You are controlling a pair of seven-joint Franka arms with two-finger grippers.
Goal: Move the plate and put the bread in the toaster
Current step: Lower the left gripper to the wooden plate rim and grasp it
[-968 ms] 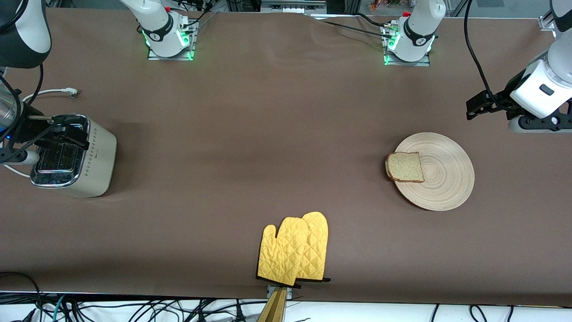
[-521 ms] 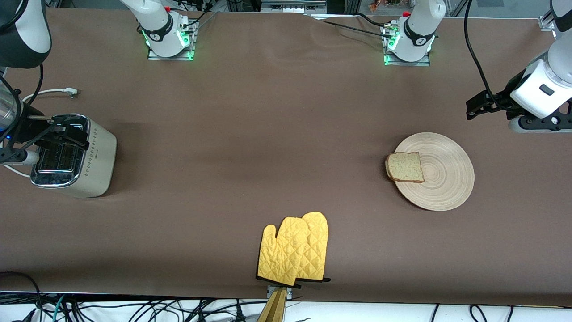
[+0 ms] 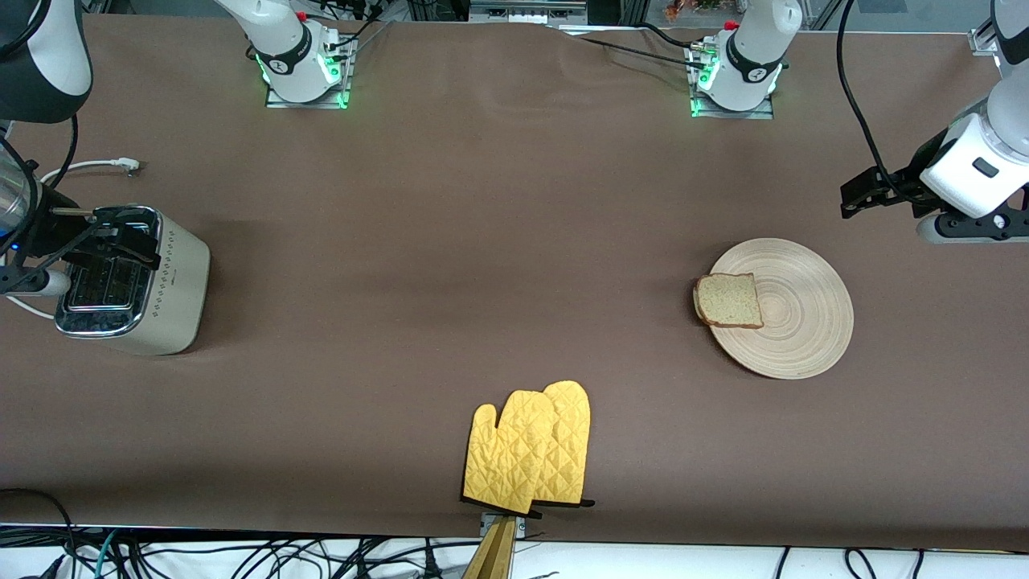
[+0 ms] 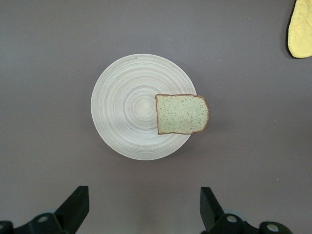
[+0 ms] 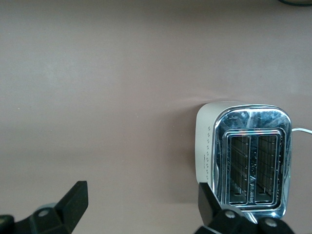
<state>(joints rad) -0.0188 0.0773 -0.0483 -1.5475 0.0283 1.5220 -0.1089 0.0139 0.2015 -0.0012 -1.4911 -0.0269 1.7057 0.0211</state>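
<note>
The pale wooden plate (image 3: 792, 322) lies toward the left arm's end of the table. The bread (image 3: 728, 301) rests on the plate's rim on the side toward the toaster and overhangs it a little. In the left wrist view the plate (image 4: 126, 107) and the bread (image 4: 182, 114) lie ahead of my left gripper (image 4: 144, 197), which hangs open and empty above bare table beside the plate. The cream toaster (image 3: 133, 281) stands at the right arm's end. My right gripper (image 5: 143, 192) is open and empty in the air, with one finger beside the toaster (image 5: 243, 156), whose two slots are empty.
A pair of yellow oven mitts (image 3: 530, 450) lies near the table's front edge, at mid-length. The toaster's white cord and plug (image 3: 120, 165) lie on the table, farther from the front camera than the toaster. Brown tabletop stretches between toaster and plate.
The left arm's hand has shifted slightly. Plate, bread, toaster and the right arm have not moved.
</note>
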